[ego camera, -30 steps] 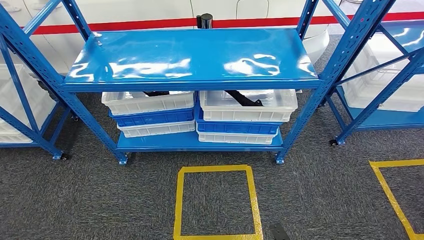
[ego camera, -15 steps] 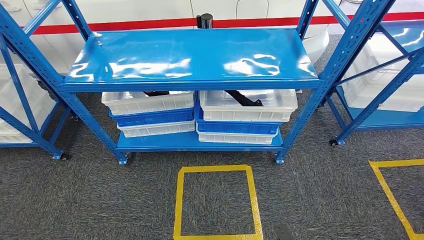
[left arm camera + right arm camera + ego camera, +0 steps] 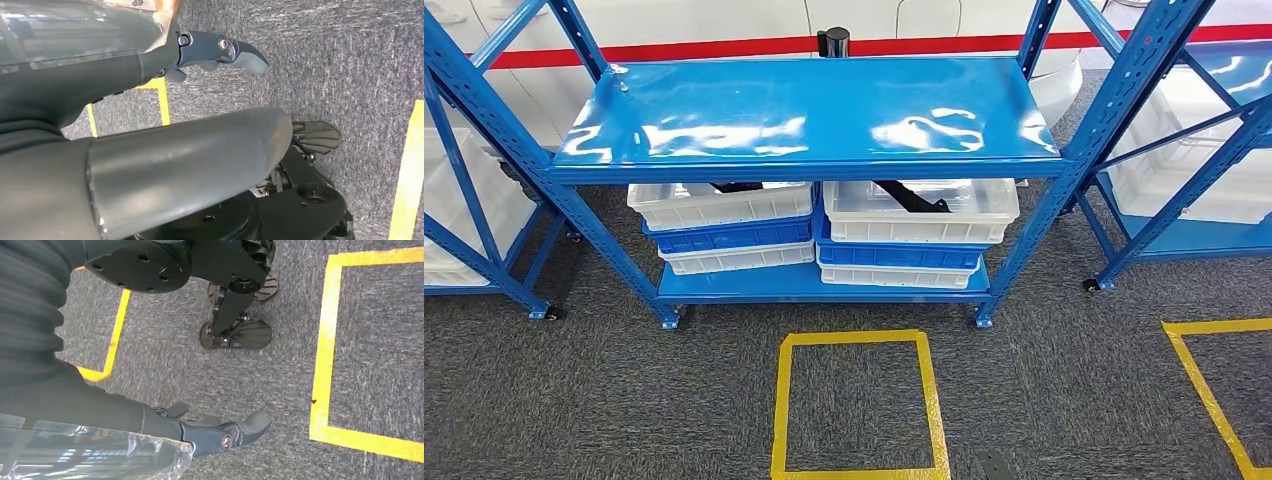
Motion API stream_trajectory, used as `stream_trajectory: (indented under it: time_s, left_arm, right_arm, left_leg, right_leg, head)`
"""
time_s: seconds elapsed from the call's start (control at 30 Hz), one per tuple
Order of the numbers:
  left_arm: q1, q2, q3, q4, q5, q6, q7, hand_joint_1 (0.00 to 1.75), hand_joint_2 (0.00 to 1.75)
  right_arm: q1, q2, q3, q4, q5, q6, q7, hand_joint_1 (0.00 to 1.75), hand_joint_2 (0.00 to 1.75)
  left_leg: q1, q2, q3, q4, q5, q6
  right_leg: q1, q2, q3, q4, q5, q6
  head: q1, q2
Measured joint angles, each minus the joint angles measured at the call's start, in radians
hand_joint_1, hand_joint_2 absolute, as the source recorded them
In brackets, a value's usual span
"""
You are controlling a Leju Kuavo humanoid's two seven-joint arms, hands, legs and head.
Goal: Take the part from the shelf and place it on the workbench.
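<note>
Head view: I am standing before the blue shelf point(image 3: 809, 115), both arms hanging, left hand point(image 3: 220, 50) and right hand point(image 3: 220, 432) spread and holding nothing. The black part point(image 3: 912, 197) is lying in the right white bin point(image 3: 919, 212), long axis slanting from back-left to front-right. Reaching under the low upper deck, I am risking a knock against its edge.

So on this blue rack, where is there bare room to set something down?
The top shelf is bare between its four posts. The lower shelf is crowded: two stacks of white and blue bins cover it, leaving a thin front strip.
</note>
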Motion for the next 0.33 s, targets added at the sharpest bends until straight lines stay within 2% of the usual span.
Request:
stream_trajectory:
  time_s: [0.33]
  left_arm:
    - [0.001, 0.001, 0.022, -0.005, -0.005, -0.002, 0.002, 0.00, 0.00]
  right_arm:
    - [0.004, -0.004, 0.011, -0.005, -0.006, 0.001, -0.002, 0.00, 1.75]
  left_leg:
    - [0.000, 0.000, 0.000, 0.000, 0.000, 0.000]
  right_leg:
    - [0.000, 0.000, 0.000, 0.000, 0.000, 0.000]
  head:
    - [0.000, 0.000]
